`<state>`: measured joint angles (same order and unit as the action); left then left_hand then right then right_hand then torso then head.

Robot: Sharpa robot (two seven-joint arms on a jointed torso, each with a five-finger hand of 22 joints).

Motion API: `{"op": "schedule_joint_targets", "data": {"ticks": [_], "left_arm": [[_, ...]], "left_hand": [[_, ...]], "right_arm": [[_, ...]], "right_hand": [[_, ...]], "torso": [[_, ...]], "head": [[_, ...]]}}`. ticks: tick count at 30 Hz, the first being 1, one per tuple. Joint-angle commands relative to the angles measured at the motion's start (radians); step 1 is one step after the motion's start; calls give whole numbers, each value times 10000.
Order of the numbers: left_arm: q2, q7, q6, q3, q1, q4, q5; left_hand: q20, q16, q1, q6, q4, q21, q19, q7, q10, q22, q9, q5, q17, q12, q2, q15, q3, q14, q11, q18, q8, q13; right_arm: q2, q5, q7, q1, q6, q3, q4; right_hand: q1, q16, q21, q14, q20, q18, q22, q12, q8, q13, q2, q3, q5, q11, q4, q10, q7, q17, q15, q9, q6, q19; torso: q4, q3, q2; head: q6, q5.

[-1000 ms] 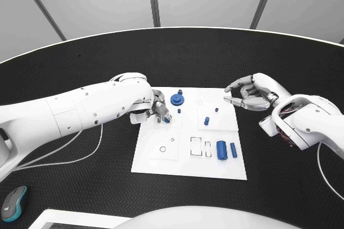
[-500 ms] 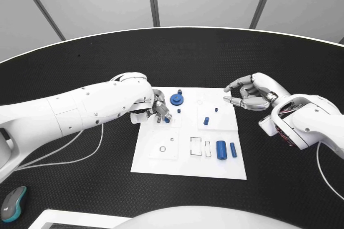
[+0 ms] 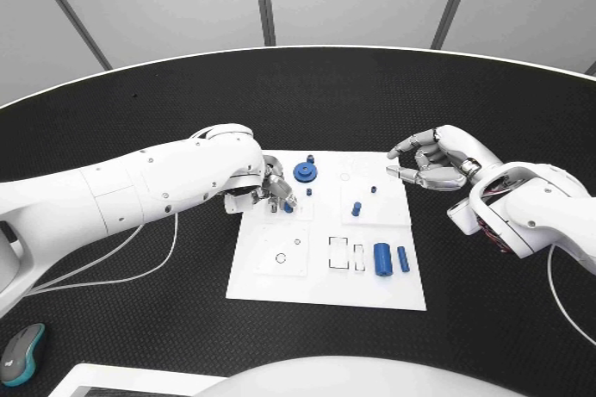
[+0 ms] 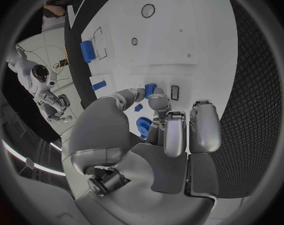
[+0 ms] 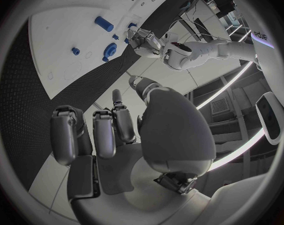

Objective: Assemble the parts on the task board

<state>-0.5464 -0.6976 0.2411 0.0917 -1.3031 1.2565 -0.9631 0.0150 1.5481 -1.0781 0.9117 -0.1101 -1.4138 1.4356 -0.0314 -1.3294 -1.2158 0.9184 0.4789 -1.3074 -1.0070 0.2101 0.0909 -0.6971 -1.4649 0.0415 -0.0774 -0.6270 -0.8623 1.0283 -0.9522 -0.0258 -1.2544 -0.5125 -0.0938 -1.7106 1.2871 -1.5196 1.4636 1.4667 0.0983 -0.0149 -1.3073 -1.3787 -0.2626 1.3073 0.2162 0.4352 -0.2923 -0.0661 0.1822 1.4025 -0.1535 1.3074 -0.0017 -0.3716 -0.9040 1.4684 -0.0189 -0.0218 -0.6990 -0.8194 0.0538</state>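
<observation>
Head view: task board [image 3: 325, 281] mid-desk [image 3: 149, 328]. Left hand [image 3: 263, 190] pinches small blue part [image 3: 287, 207] over board's left side. Right hand [image 3: 432, 160] curled, empty, off right edge. Round blue part [image 3: 306, 172] and pegs [image 3: 356, 209] look seated; cylinders [image 3: 382, 259] loose.

Left wrist view: fingertips [image 4: 155, 101] close on blue part [image 4: 149, 89] beside slot [image 4: 174, 92].

Right wrist view: fingers [image 5: 107, 130] hold nothing. Task partway, by judgement.

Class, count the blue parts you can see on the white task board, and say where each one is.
7: gear, peg, peg, peg, peg, cylinder, thin bar. Another in the left hand; some may be hidden.
</observation>
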Motion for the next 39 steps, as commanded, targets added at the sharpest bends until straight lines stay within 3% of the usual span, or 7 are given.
{"op": "schedule_joint_targets", "data": {"ticks": [1, 26, 31, 33, 39], "left_arm": [[-7, -16, -44, 0, 0, -3, 8], [-282, 11, -417, -3, 0, 196, 255], [-419, 15, -509, -6, -1, 322, 497], [-471, 17, -542, -8, -2, 372, 562], [-774, 42, -605, -53, -25, 613, 697]], "left_hand": [[-36, -2, 245, 135, -338, 3, 26, 2, 67, -13, -36, -54, -2284, 18, 38, 63, 443, -950, -11, 84, 108, 41], [-50, -2, 534, 365, -1750, 48, 33, -16, 73, 4, -55, -239, -2291, -84, 184, 56, 2445, -952, -28, 78, 354, 129], [-47, -4, 593, 373, -1810, 49, 37, -24, 87, -4, -50, -442, -2289, -80, 163, 50, 2639, -952, -36, 79, 382, 160], [-45, -2, 647, 383, -1812, 56, 35, -24, 94, 2, -47, -714, -2293, -87, 121, 47, 2790, -953, -38, 77, 407, 176], [-51, -4, 420, 333, -1758, 60, 36, -21, 143, 3, -41, -776, -2290, -52, 50, 50, 2826, -952, -35, 75, 453, 236]], "right_arm": [[2, 0, -3, 0, -17, 0, 0], [-16, 0, 18, 0, -73, 0, 84], [-60, 0, 13, 1, -74, 0, 167], [-74, 0, 13, 2, -71, 0, 193], [-96, 0, 2, 5, -57, -2, 267]], "right_hand": [[95, 48, -65, 779, -63, -151, -1783, 1, -63, 768, 0, 30, -55, -9, 2, 15, 0, 1594, -79, -9, 95, 517], [51, 67, -92, 771, -62, -157, -1764, 26, -58, 746, 27, 4, -53, -16, 35, -7, -7, 1563, -75, -6, 121, 507], [47, 68, -97, 771, -62, -158, -1761, 21, -58, 750, 29, 2, -53, -16, 39, -2, -7, 1561, -74, -6, 123, 505], [47, 68, -97, 771, -62, -158, -1761, 21, -58, 750, 29, 2, -53, -16, 39, -2, -7, 1561, -74, -6, 123, 505], [34, 76, -102, 767, -61, -159, -1757, 28, -59, 744, 32, -4, -55, -17, 51, -8, -8, 1548, -73, -6, 126, 503]], "torso": [[-2, 3, 6], [13, 4, 27], [21, 3, 39], [18, 6, 39], [3, 17, 36]], "head": [[4, 7], [76, 25], [118, 34], [132, 33], [244, 3]]}}
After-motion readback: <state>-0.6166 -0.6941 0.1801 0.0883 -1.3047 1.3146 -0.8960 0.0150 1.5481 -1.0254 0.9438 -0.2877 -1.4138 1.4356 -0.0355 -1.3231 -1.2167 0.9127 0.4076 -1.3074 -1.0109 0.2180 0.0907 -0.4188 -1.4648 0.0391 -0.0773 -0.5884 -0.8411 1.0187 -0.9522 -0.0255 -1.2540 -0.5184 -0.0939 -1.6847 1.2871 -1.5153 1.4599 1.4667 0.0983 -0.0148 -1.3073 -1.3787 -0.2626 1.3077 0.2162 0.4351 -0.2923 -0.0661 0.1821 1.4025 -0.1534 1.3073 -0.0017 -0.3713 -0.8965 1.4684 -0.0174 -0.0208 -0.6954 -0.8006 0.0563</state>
